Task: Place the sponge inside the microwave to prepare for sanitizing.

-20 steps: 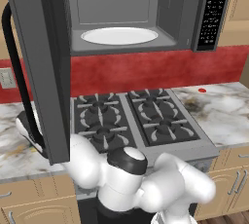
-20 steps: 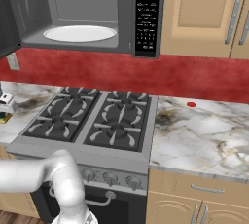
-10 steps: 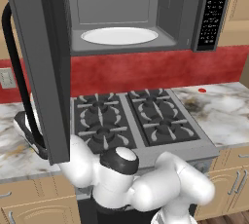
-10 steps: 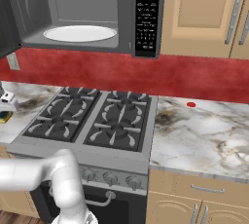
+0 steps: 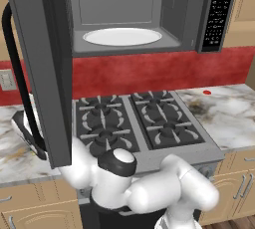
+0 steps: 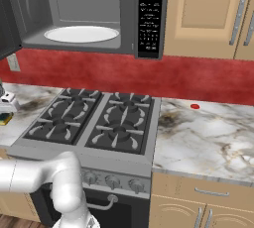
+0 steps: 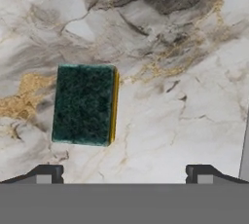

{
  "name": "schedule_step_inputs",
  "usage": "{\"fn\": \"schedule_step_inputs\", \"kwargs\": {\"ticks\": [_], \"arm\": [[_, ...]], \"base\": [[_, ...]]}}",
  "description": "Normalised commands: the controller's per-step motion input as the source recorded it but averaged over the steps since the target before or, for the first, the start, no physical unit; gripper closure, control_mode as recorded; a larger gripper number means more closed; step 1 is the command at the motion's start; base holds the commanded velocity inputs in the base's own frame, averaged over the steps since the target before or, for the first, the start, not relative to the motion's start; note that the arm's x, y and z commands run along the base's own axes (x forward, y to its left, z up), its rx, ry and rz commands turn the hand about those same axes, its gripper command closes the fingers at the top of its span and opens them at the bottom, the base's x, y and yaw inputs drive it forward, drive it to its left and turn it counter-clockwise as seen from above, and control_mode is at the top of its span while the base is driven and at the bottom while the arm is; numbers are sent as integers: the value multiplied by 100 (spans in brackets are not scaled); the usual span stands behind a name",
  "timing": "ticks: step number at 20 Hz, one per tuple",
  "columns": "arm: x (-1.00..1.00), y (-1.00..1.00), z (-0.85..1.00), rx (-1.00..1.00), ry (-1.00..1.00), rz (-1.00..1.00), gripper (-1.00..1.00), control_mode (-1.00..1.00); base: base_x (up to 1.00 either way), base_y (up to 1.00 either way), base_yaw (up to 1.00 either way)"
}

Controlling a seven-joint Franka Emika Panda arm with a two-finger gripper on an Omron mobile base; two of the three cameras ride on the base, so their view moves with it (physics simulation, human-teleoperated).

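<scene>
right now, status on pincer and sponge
Pincer open, empty, above marble counter. Sponge flat on counter, green side up, off-centre between fingers. Microwave door open, turntable bare.

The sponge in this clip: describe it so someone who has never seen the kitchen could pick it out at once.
Start at the gas stove under the open microwave and move to the marble counter on its left side. There the sponge lies flat, a small rectangular block, dark green scrub face up with a thin yellow edge. It is the one green thing on the pale veined stone.
</scene>
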Motion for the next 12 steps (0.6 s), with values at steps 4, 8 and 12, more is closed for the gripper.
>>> {"fn": "schedule_step_inputs", "kwargs": {"ticks": [4,8,12], "arm": [[3,11,-14,0,4,0,-100,-100],[3,15,-19,0,1,0,-100,-100],[14,13,-13,-1,2,0,-100,-100]], "base": [[0,0,0],[0,0,0],[0,0,0]]}}
